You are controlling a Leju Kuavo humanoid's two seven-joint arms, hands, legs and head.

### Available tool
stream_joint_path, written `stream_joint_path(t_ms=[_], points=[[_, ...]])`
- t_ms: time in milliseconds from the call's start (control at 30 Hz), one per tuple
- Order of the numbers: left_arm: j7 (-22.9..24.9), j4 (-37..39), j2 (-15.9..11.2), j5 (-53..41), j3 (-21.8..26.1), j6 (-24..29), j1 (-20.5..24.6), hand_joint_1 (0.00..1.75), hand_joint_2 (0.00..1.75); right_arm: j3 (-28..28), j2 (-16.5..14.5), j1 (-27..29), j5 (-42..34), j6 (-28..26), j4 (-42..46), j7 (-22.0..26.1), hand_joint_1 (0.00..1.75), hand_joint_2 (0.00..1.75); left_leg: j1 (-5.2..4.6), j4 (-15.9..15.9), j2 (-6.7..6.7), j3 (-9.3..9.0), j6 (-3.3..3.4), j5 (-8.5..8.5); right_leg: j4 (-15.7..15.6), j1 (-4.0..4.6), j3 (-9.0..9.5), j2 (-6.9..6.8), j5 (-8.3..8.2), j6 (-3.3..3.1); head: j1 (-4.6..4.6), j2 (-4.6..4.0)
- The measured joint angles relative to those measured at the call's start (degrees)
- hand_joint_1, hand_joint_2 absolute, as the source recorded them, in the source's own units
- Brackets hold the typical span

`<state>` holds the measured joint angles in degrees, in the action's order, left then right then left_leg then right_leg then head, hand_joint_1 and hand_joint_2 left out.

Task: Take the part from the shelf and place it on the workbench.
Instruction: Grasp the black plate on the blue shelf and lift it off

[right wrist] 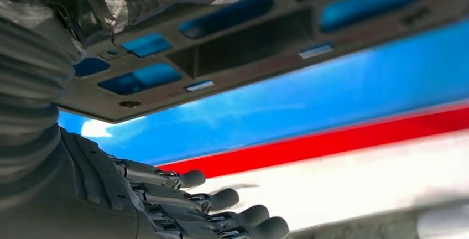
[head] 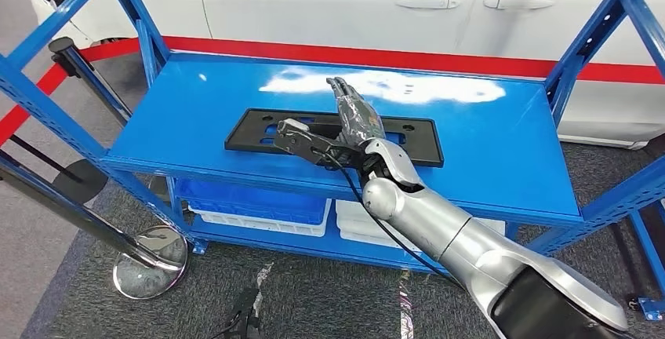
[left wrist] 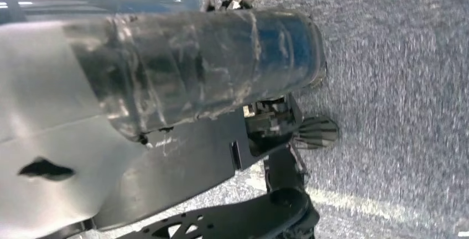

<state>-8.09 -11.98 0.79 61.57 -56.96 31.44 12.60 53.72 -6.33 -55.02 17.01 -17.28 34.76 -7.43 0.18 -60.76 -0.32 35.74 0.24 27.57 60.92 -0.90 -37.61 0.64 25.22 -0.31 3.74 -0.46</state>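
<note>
On the top of the blue shelf (head: 502,151) the flat black part (head: 259,133) lies long from side to side, right under my right hand (head: 357,119), whose fingers are stretched out straight, holding nothing.

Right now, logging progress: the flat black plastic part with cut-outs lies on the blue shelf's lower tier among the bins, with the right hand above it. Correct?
Not quite. The head view shows the flat black plastic part on the blue shelf's top tier, not the lower one; the right hand is above it.
</note>
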Motion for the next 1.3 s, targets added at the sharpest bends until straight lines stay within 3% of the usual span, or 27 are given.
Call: stream_joint_path(t_ms=[67, 133, 167, 200, 267, 333, 433, 533, 633, 667, 700, 733, 800, 867, 1033, 1100, 1167, 1200, 1233, 1300], points=[[-0.1, 0.0, 0.1, 0.0, 0.0, 0.1, 0.1, 0.00, 0.00, 0.2, -0.2, 0.0, -0.2, 2.6, -0.4, 0.5, 0.00, 1.75, 0.11, -4.8, 0.04, 2.22, -0.46, 2.40, -0.3, -0.13, 0.48, -0.03, 0.10, -0.50, 0.26, 0.00], [-0.2, 0.0, 0.1, 0.0, 0.0, 0.3, 0.1, 0.00, 0.00, 0.3, -0.4, 0.1, -0.7, 4.8, -0.8, 1.1, 0.00, 1.75, 0.16, -11.8, 0.04, 5.96, -0.74, 4.74, -0.4, -0.04, 0.77, -0.04, 0.31, -0.81, 0.40, 0.00], [-0.3, 0.0, 0.2, 0.0, 0.0, 0.4, 0.0, 0.00, 0.00, 0.4, -0.6, 0.2, -0.9, 5.8, -1.1, 1.3, 0.00, 1.75, 0.18, -13.8, 0.04, 7.32, -0.78, 4.86, -0.4, 0.03, 0.90, -0.02, 0.43, -0.91, 0.40, 0.00], [-0.3, 0.0, 0.2, 0.0, 0.0, 0.4, -0.1, 0.00, 0.00, 0.5, -0.8, 0.3, -1.0, 6.7, -1.3, 1.5, 0.00, 1.75, 0.18, -13.7, 0.04, 7.70, -0.72, 3.84, -0.4, 0.08, 1.09, 0.03, 0.57, -0.97, 0.40, 0.00], [-0.3, 0.0, 0.3, -0.1, 0.0, 0.5, -0.1, 0.00, 0.00, 0.7, -1.2, 0.4, -1.3, 8.3, -1.6, 1.8, 0.00, 1.75, 0.16, -8.1, 0.03, 5.65, -0.33, -0.39, -0.4, 0.15, 1.65, 0.21, 0.94, -0.95, 0.40, 0.00], [-0.2, 0.0, 0.3, -0.2, -0.1, 0.5, 0.0, 0.00, 0.00, 0.8, -1.6, 0.4, -1.4, 9.7, -2.0, 2.0, 0.00, 1.75, -0.09, -1.7, -0.01, 2.61, 0.13, -3.10, -0.5, 0.26, 2.10, 0.33, 1.25, -0.72, 0.39, 0.00], [0.0, 0.0, 0.4, -0.3, -0.4, 0.5, 0.2, 0.00, 0.00, 1.0, -1.9, 0.6, -1.6, 11.0, -2.5, 1.9, 0.00, 1.75, -0.55, 1.4, -0.09, 1.04, 0.61, -2.80, -1.0, 0.39, 2.27, 0.27, 1.35, -0.01, 0.46, 0.00], [0.2, 0.0, 0.5, -0.3, -0.7, 0.6, 0.0, 0.00, 0.00, 1.2, -2.0, 1.0, -1.6, 11.9, -2.9, 2.0, 0.00, 1.75, -0.02, 2.7, -0.03, -0.01, 1.18, -2.79, 0.7, 0.41, 1.67, 0.03, 2.68, 0.77, 0.38, 0.00], [0.4, 0.0, 0.6, -0.3, -0.9, 0.6, 0.2, 0.00, 0.00, 1.6, -2.2, 1.6, -1.5, 13.5, -3.5, 2.0, 0.00, 1.75, 0.02, 3.0, 0.05, -0.72, 1.80, -2.51, 10.3, 0.37, -3.24, -0.07, 6.67, 1.15, 0.29, 0.00], [0.5, 0.0, 0.7, -0.3, -0.9, 0.6, 0.2, 0.00, 0.00, 1.7, -2.2, 2.1, -1.4, 13.8, -3.8, 1.9, 0.00, 1.75, 0.00, 2.9, 0.04, -0.84, 1.96, -2.34, 13.3, 0.36, -5.09, -0.08, 7.40, 1.20, 0.30, 0.00], [0.5, 0.0, 0.7, -0.3, -1.0, 0.6, 0.1, 0.00, 0.00, 1.9, -2.2, 2.5, -1.2, 14.0, -4.2, 1.9, 0.00, 1.75, -0.01, 2.8, 0.01, -0.95, 2.03, -2.15, 14.7, 0.35, -6.19, -0.08, 7.12, 1.22, 0.29, 0.00], [0.6, 0.0, 0.8, -0.3, -1.0, 0.6, 0.1, 0.00, 0.00, 2.1, -2.3, 2.8, -0.9, 14.1, -4.5, 1.9, 0.00, 1.75, -0.01, 2.6, -0.05, -1.06, 2.04, -1.91, 13.6, 0.35, -6.11, -0.09, 5.74, 1.18, 0.29, 0.00], [0.7, 0.0, 1.0, -0.3, -1.0, 0.6, 0.1, 0.00, 0.00, 2.3, -2.5, 3.0, -0.5, 14.2, -5.1, 1.8, 0.00, 1.75, 0.01, 2.0, -0.15, -1.36, 1.86, -1.16, 6.6, 0.36, -3.33, -0.15, 1.45, 0.94, 0.28, 0.00], [0.8, 0.0, 1.0, -0.2, -1.0, 0.7, 0.2, 0.00, 0.00, 2.5, -3.0, 2.9, -0.2, 14.5, -5.7, 1.7, 0.00, 1.75, -0.17, 1.4, -0.17, -1.28, 1.41, -0.45, 0.8, 0.49, -0.64, -0.15, -0.47, 0.62, 0.32, 0.00], [1.4, 0.0, 1.0, -0.1, -1.1, 0.7, 0.3, 0.00, 0.00, 3.0, -3.6, 3.8, 0.5, 15.1, -7.6, 0.9, 0.00, 1.75, -0.20, 0.5, -0.09, -0.81, 0.30, 0.46, -0.6, 0.51, 0.20, 0.00, -0.18, -0.34, 0.60, 0.00], [1.5, 0.0, 1.0, -0.2, -1.1, 0.3, 0.3, 0.00, 0.00, 3.1, -3.9, 4.0, 0.6, 15.2, -8.2, 0.4, 0.00, 1.75, -0.09, -4.0, 0.00, 1.29, -0.25, 2.78, -0.9, 0.30, 0.64, -0.02, -0.14, -0.72, 0.81, 0.00], [1.4, 0.0, 1.0, -0.3, -1.1, -0.1, 0.3, 0.00, 0.00, 3.2, -4.1, 4.6, 0.6, 15.3, -9.0, -0.5, 0.00, 1.75, 0.00, -11.2, 0.03, 5.08, -0.64, 5.22, -0.9, 0.32, 0.94, -0.06, 0.02, -0.94, 0.99, 0.00], [1.4, 0.0, 1.0, -0.3, -1.2, -0.2, 0.2, 0.00, 0.00, 3.2, -4.1, 5.0, 0.6, 15.2, -9.5, -1.2, 0.00, 1.75, 0.01, -13.7, 0.03, 6.66, -0.74, 5.46, -0.9, 0.34, 1.11, -0.07, 0.13, -1.02, 0.98, 0.00], [1.3, 0.0, 1.0, -0.4, -1.2, -0.3, 0.2, 0.00, 0.00, 3.2, -4.1, 5.3, 0.6, 15.0, -10.0, -1.9, 0.00, 1.75, 0.01, -14.3, 0.03, 7.39, -0.75, 4.73, -0.9, 0.36, 1.31, -0.06, 0.25, -1.09, 1.00, 0.00], [1.3, 0.0, 0.9, -0.4, -1.4, -0.4, 0.2, 0.00, 0.00, 3.2, -4.1, 5.6, 0.6, 14.6, -10.7, -2.9, 0.00, 1.75, 0.01, -9.3, 0.03, 5.73, -0.52, 0.65, -0.9, 0.36, 1.84, 0.07, 0.53, -1.09, 1.00, 0.00]])
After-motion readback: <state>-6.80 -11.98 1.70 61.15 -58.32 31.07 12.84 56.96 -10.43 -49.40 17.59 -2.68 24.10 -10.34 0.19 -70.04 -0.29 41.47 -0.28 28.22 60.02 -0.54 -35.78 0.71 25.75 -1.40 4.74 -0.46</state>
